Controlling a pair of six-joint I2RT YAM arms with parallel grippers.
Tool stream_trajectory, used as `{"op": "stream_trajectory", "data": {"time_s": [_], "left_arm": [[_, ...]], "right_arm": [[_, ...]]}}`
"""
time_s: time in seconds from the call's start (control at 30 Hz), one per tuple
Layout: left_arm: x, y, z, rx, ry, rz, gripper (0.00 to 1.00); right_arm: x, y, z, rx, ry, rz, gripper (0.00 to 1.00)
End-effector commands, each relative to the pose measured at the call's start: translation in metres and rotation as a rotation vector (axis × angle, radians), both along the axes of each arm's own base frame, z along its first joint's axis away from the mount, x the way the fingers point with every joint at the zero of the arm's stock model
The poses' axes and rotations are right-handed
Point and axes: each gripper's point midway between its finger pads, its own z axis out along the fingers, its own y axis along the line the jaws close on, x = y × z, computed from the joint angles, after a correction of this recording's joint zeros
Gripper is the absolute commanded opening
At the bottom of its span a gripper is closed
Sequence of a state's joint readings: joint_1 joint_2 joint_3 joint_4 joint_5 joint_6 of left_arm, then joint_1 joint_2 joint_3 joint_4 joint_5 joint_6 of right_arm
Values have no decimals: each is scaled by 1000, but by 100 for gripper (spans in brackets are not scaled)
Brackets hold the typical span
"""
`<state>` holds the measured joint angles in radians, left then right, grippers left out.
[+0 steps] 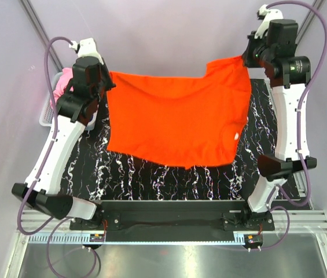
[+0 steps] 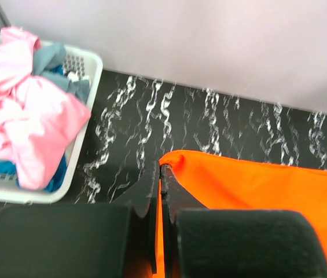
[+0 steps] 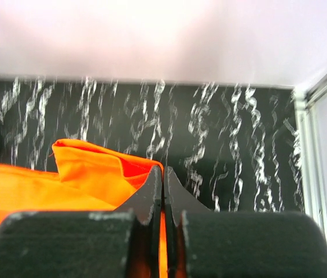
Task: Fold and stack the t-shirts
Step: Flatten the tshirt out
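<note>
The bright orange t-shirt [image 1: 177, 119] hangs spread between both arms above the black marbled table. My left gripper [image 1: 106, 81] is shut on its left top corner; in the left wrist view the cloth [image 2: 256, 191] runs between the jaws of that gripper [image 2: 161, 171]. My right gripper [image 1: 247, 58] is shut on the right top corner; the orange cloth [image 3: 88, 171] shows pinched in that gripper [image 3: 163, 172]. A light pink t-shirt [image 2: 21, 110] and a blue-grey t-shirt [image 2: 50, 58] lie crumpled in the basket.
The white lattice basket [image 2: 91, 66] stands at the table's far left, behind my left arm; it also shows in the top view [image 1: 46, 119]. The black marbled table [image 1: 169, 179] shows below the shirt. A metal frame post [image 3: 305, 145] edges the table on the right.
</note>
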<state>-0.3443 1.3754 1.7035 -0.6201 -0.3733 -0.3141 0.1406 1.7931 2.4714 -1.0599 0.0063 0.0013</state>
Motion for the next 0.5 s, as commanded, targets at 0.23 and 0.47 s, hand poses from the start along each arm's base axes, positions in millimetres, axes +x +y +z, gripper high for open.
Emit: {"op": "stream_trajectory", "data": {"time_s": [0.23,0.47], "left_arm": [[-54,2,147,-209,-412,-70,0],[-150,3,174,-353,-579,-245,0]], "right_arm": [[-87,-28,151,183,-456,-112,0],[-197,-17,195,303,-593,9,0]]}}
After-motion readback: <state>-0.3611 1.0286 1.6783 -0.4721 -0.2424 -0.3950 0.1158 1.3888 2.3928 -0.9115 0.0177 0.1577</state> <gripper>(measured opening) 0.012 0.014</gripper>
